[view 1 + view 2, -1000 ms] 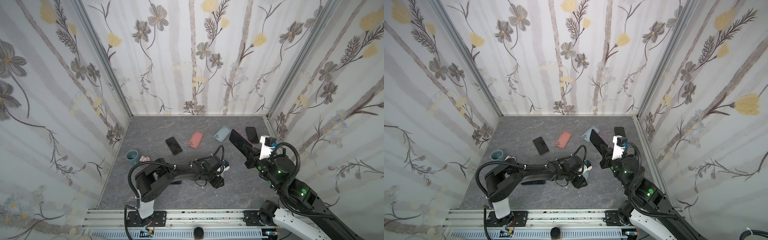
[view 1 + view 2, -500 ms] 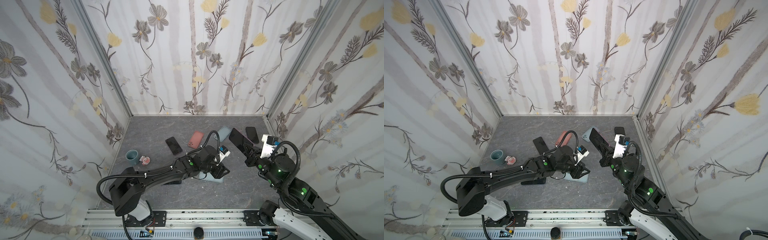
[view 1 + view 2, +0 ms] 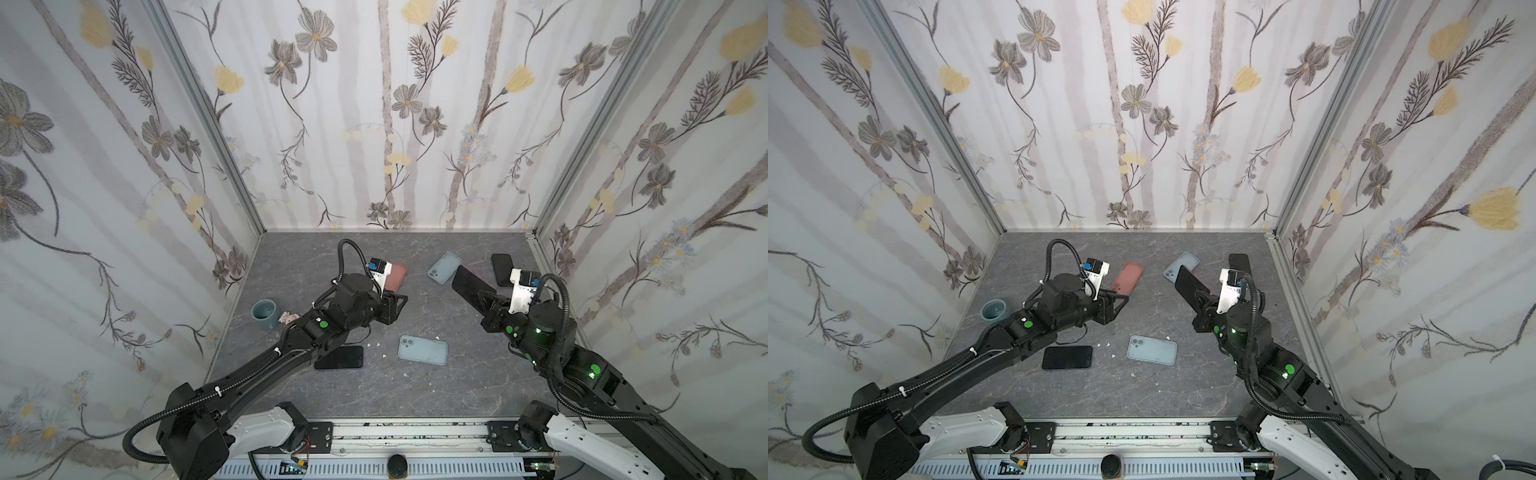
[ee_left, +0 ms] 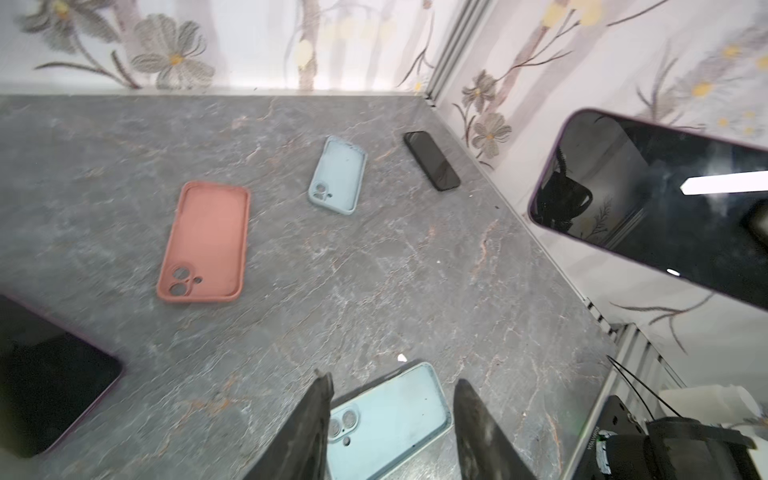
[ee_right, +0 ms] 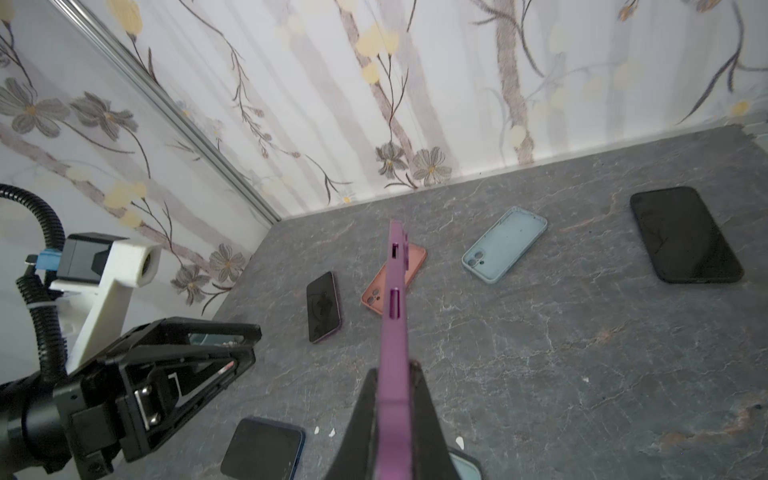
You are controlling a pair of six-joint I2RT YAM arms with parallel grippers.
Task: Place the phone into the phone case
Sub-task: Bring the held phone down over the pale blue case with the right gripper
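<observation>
Right gripper [image 5: 395,370] is clamped on the purple phone [image 5: 395,291], left gripper [image 4: 392,378] just hangs open near the light blue case [image 3: 422,350].

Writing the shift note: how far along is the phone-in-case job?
Done: the purple phone is off the table, clamped in the right pincer. In hand: the left pincer hangs open, empty, near the large blue case lying on the table. Left: lowering the phone and seating it in the case.
</observation>
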